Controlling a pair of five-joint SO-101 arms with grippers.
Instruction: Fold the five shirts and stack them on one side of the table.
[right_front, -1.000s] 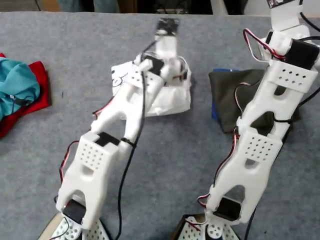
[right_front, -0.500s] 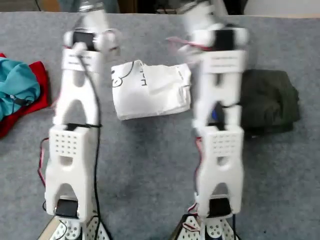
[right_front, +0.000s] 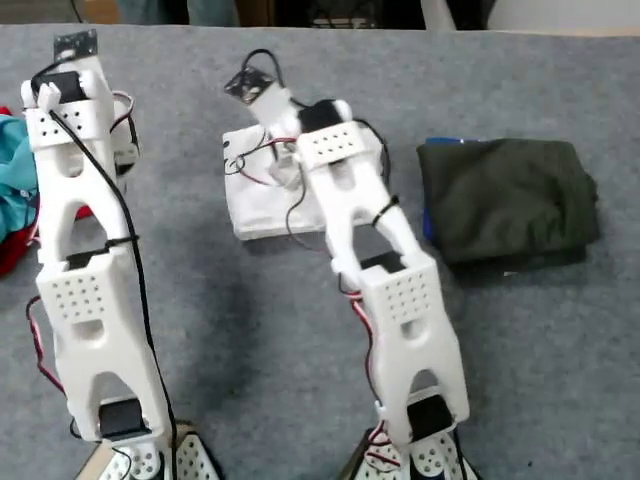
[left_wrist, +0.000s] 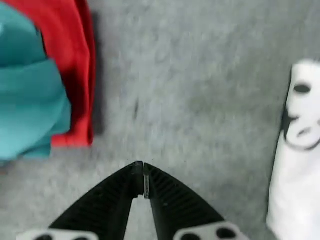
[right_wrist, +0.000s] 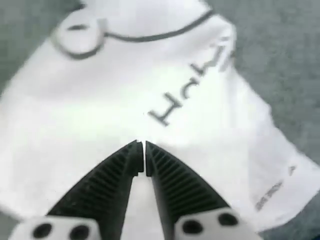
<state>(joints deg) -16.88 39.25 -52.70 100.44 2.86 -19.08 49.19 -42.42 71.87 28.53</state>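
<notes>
Progress looks about halfway to us: the olive shirt (right_front: 505, 195) lies folded on the blue shirt (right_front: 445, 142) at the right of the table (right_front: 250, 330), and the white shirt (right_front: 262, 210) sits folded mid-table, apart from that stack. We judge the teal shirt (left_wrist: 27, 95), bunched on the red shirt (left_wrist: 75, 65) at the left, unfolded. The left gripper (left_wrist: 140, 177) near them and the right gripper (right_wrist: 140, 157) above the white shirt both have fingers pressed together, holding nothing.

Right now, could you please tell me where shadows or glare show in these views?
High view: soft, diffuse shadows on the grey table, no glare. Left wrist view: a narrow dark shadow beside the red shirt. Right wrist view: the white shirt is brightly lit, its folds pale.
</notes>
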